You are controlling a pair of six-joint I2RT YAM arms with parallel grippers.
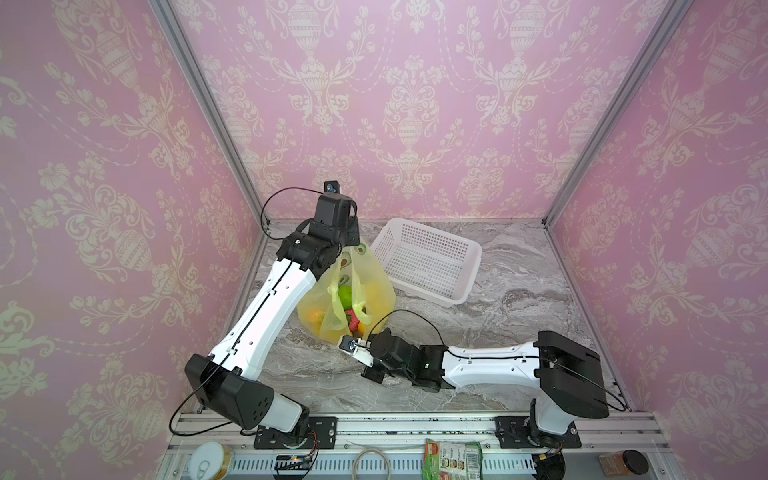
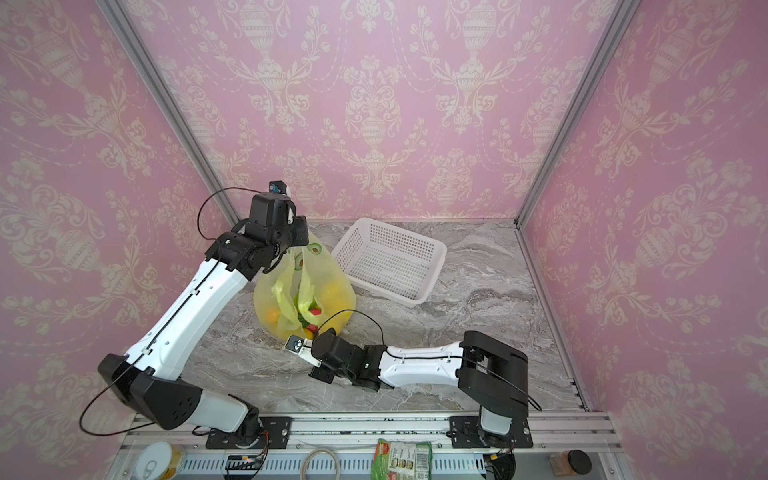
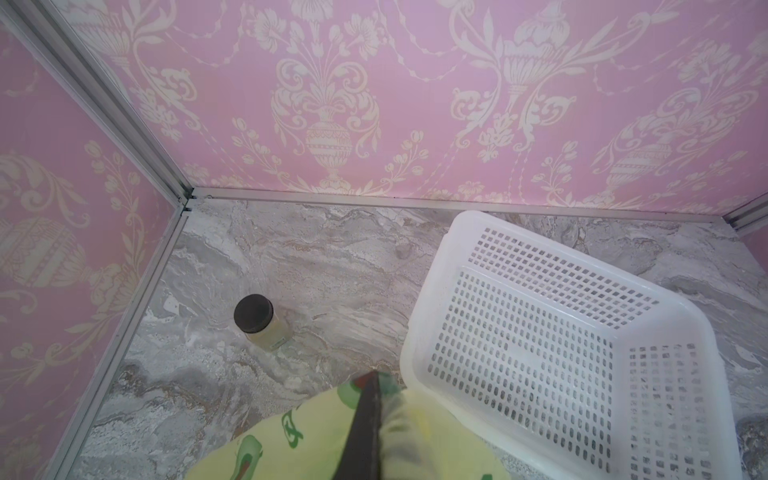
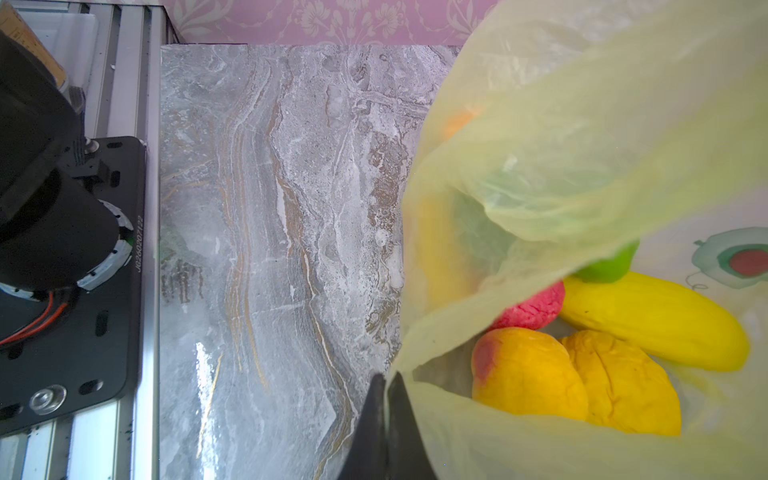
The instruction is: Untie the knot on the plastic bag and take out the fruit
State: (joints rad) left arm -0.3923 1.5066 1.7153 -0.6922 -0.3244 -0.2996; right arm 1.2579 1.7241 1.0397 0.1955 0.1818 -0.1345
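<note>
At the front, right gripper [image 4: 388,376] is pinched closed on the near rim of the plastic bag [image 1: 311,299]; bag with fruit [image 1: 347,296] sits at its 11 o'clock in both top views. Farther, left gripper [image 3: 371,376] clamps the bag's top, jaws together. Only left wrist view shows the jar [image 3: 259,320] on the table.

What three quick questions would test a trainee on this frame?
1. True or false: the white basket is empty.
2. The right gripper is shut on: A the rim of the plastic bag; B the basket; C nothing.
3. Short answer: what does the left gripper pinch?
Key: 1 true; 2 A; 3 the plastic bag.
</note>
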